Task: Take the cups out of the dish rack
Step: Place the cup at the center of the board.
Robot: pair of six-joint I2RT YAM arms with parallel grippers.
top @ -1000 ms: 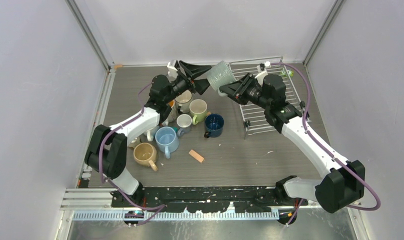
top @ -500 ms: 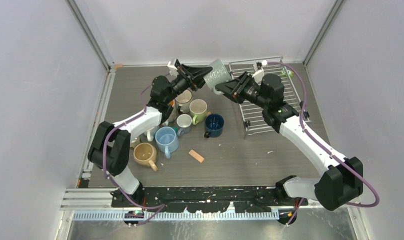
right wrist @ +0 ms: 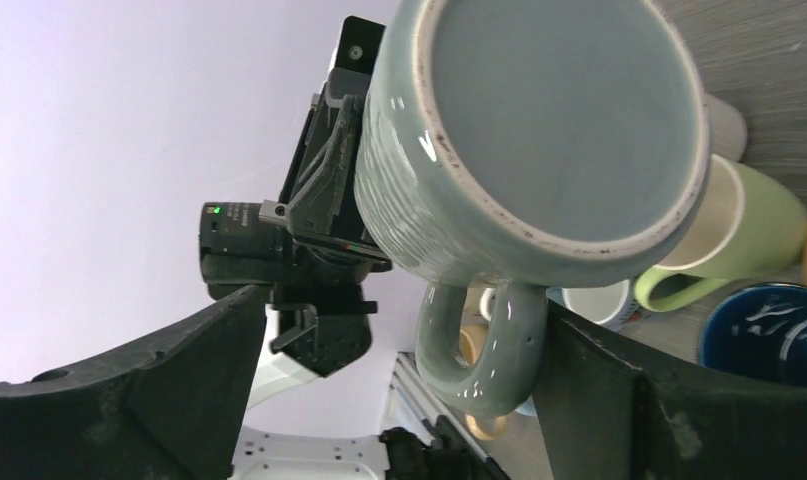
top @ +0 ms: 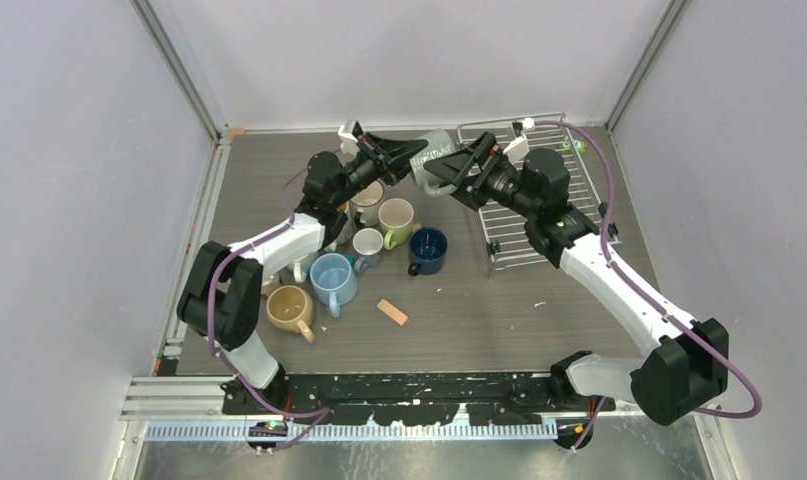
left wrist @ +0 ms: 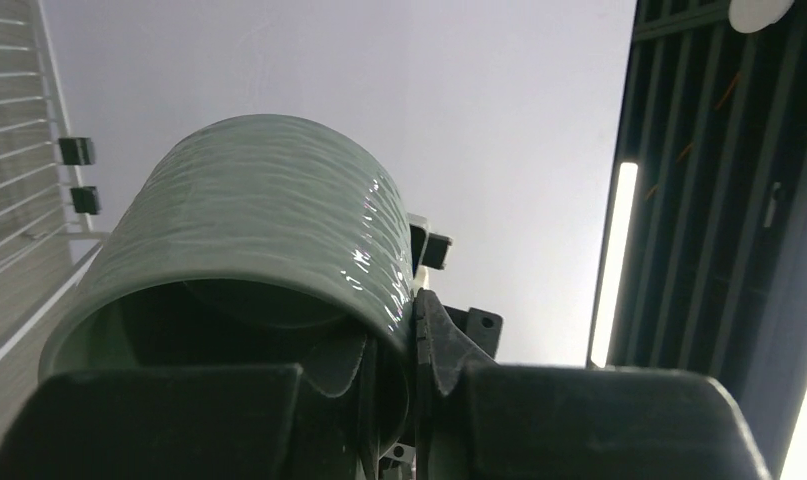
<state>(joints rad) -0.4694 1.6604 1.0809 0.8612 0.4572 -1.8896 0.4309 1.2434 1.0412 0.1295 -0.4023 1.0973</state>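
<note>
Compared with a second ago, the grey-green mug (right wrist: pixel 564 120) is in about the same place in the top view. The left claw (left wrist: pixel 416 335) was gaping beside it back then. Now it's pinched on the mug's wall, one finger inside and one outside. The right claw (right wrist: pixel 404 305) has its fingers spread wide either side of the handle, and we don't see them touching it.

The mug hangs on its side at the upper middle of the top view, just left of the rack (top: pixel 524 240). The rack sits upper right on the table (top: pixel 479 300), with a small green thing (top: pixel 576 147) at its far right corner.

The others stand bunched left of centre on the table: tan mug (top: pixel 289 308), light blue mug (top: pixel 333 278), white mug (top: pixel 367 243), lime mug (top: pixel 396 218) and navy mug (top: pixel 428 250). There's an orange block (top: pixel 391 312) nearby.
</note>
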